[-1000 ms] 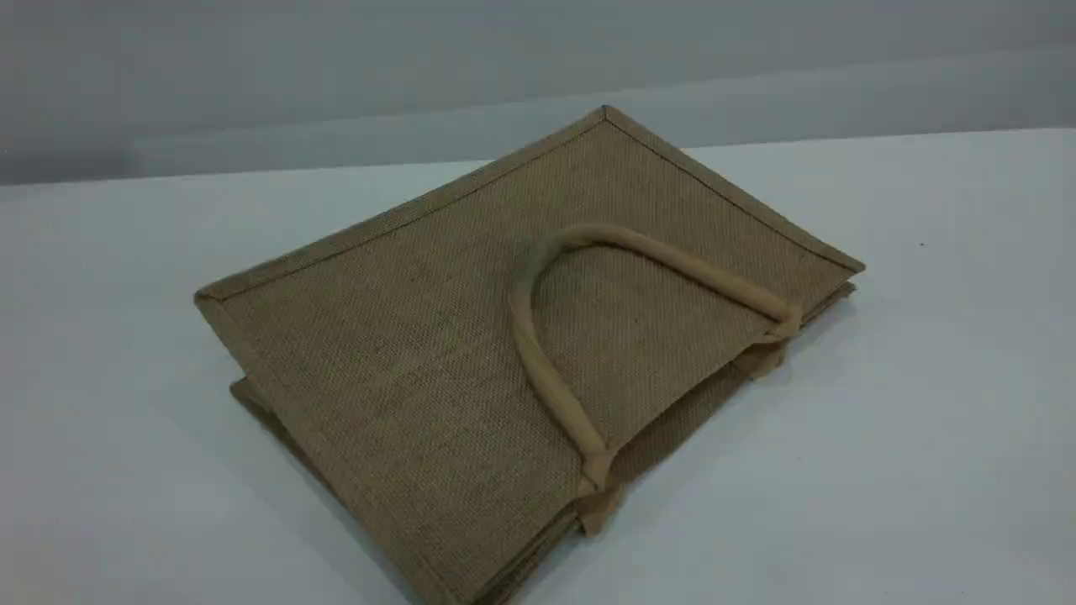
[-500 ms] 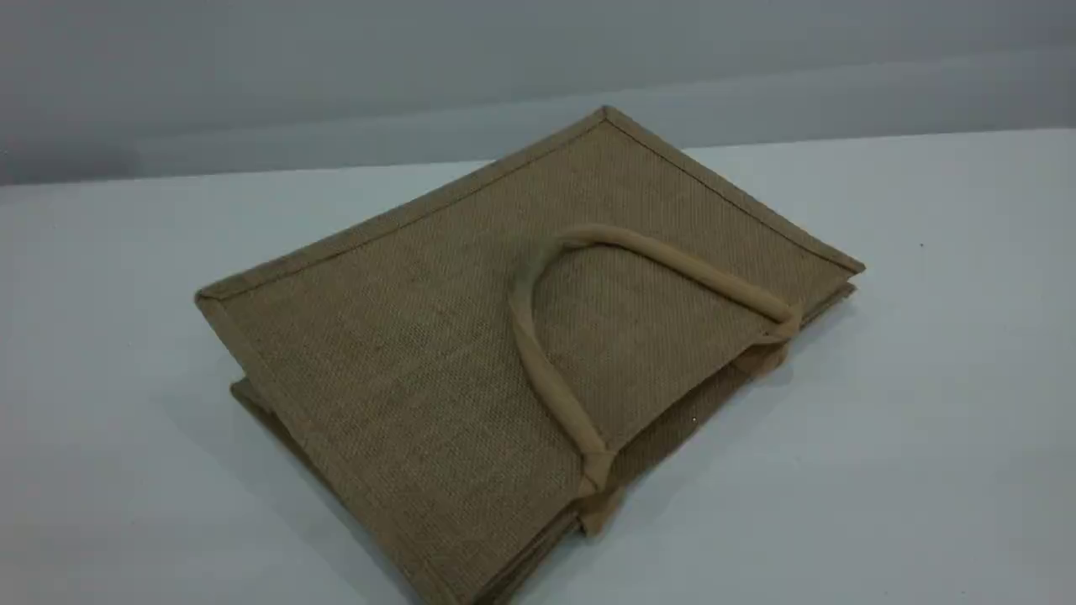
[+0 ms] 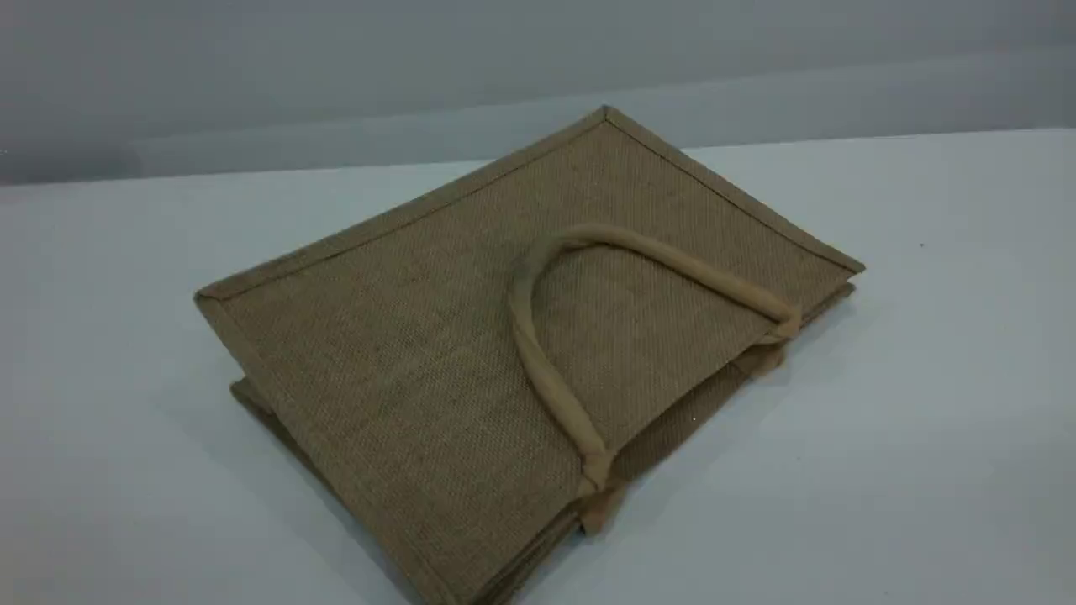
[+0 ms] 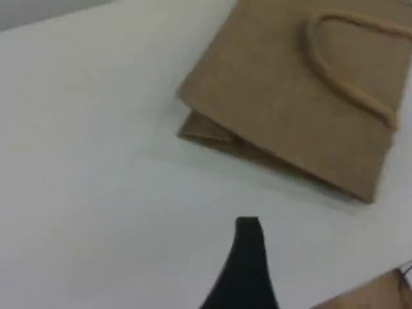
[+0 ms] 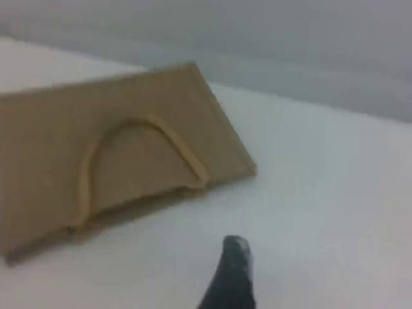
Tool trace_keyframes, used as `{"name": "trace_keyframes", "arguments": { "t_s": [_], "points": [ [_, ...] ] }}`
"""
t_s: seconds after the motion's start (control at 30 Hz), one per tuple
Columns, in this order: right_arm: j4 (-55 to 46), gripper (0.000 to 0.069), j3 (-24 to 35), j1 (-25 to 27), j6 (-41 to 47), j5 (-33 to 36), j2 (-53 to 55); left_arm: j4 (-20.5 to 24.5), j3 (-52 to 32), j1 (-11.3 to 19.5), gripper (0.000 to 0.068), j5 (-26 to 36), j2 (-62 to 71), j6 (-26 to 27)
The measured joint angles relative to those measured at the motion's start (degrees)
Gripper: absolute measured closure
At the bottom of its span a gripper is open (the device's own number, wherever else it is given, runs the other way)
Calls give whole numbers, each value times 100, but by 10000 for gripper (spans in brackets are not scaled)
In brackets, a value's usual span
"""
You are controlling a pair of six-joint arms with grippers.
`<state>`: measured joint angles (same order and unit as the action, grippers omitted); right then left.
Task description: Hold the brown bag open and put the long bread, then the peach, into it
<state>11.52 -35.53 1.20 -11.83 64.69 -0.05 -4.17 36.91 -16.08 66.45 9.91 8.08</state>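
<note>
The brown bag (image 3: 395, 370) lies flat and folded on the white table, its opening edge toward the front right. One beige handle (image 3: 532, 357) arches over its top face. Seen from the left wrist, the bag (image 4: 270, 90) lies ahead and to the right of my left gripper's black fingertip (image 4: 248, 257), well apart from it. In the right wrist view the bag (image 5: 45, 161) lies ahead and to the left of my right gripper's dark fingertip (image 5: 232, 277), also apart. Neither fingertip touches or holds anything. The long bread and the peach are out of view. No arm shows in the scene view.
The white table (image 3: 925, 420) surrounds the bag, with a grey wall (image 3: 336, 67) behind its far edge. A tan-brown edge (image 4: 386, 293) of something pokes in at the bottom right of the left wrist view.
</note>
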Motion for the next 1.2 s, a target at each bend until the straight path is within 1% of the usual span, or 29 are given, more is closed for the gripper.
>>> {"name": "trace_keyframes", "arguments": {
  "t_s": [0.13, 0.3, 0.5, 0.77, 0.87, 1.2],
  "points": [
    [-132, 106, 434, 0, 0, -158, 5, 16, -340, 0, 108, -280, 0, 2],
    [-197, 106, 636, 0, 5, -285, 5, 16, -647, 0, 108, -506, 0, -59],
    [-229, 106, 642, 0, 25, -343, 5, 37, -731, 0, 108, -540, -6, -192],
    [-284, 106, 637, 0, 115, -319, 5, 612, -814, 0, 108, -458, -33, -911],
    [-284, 112, 637, 0, 110, -319, 5, 606, -814, 0, 108, -460, -33, -913],
    [-274, 171, 637, 0, 110, -319, 5, 592, -814, 0, 108, -460, -33, -907]
  ]
}}
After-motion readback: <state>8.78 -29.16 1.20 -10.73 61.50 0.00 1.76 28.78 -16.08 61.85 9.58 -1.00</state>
